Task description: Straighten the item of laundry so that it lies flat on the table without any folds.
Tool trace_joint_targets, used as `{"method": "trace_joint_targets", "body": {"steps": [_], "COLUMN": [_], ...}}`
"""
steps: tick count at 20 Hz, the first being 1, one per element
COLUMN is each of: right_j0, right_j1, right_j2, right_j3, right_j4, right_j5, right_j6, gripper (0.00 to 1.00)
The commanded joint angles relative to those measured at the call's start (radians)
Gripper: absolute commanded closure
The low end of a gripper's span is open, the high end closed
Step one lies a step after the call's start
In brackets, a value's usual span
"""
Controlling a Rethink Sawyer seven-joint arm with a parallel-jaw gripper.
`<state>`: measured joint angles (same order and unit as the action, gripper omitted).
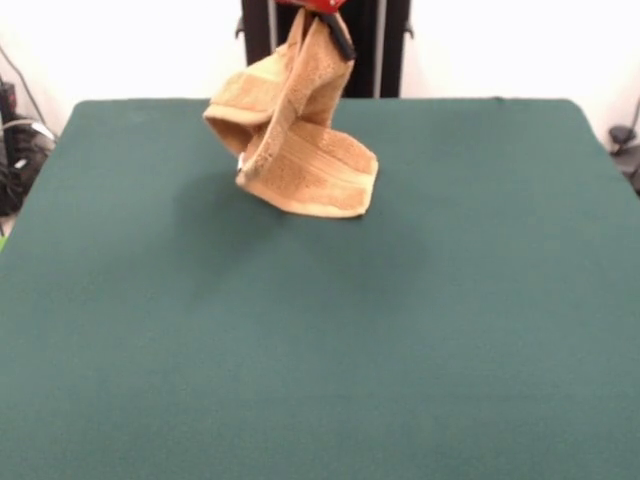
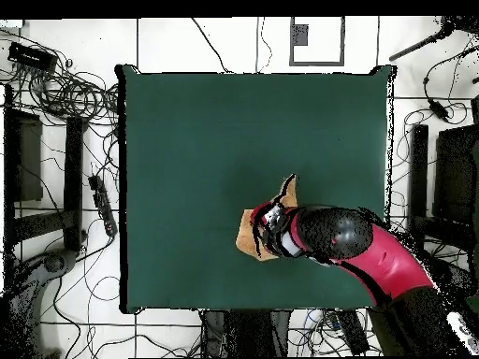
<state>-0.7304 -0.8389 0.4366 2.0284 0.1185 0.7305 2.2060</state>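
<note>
The orange-tan towel (image 1: 300, 150) is lifted by one part and hangs twisted and folded, its lower end resting on the dark green table (image 1: 320, 350) near the far edge, a little left of centre. My gripper (image 1: 326, 28) is at the top edge, shut on the towel's upper part; one black finger (image 1: 342, 42) shows against the cloth. In the overhead view the red and black arm comes in from the bottom right, and the gripper (image 2: 273, 224) covers most of the towel (image 2: 249, 239), close to the table's (image 2: 234, 131) far edge.
The robot's black pedestal (image 1: 385, 45) stands behind the table's far edge. Cables and gear lie on the floor to the left (image 2: 65, 93) and right (image 2: 440, 112) of the table. A cable bundle (image 1: 15, 150) shows at the left edge.
</note>
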Motion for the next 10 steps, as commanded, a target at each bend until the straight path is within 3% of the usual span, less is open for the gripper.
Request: {"method": "trace_joint_targets", "body": {"steps": [1,10], "right_j0": [0.034,0.015], "right_j1": [-0.033,-0.143], "right_j2": [0.139,0.174], "right_j3": [0.094,0.128], "right_j4": [0.087,0.160], "right_j5": [0.082,0.167], "right_j6": [-0.020,-0.047], "gripper": [1.00,1.00]}}
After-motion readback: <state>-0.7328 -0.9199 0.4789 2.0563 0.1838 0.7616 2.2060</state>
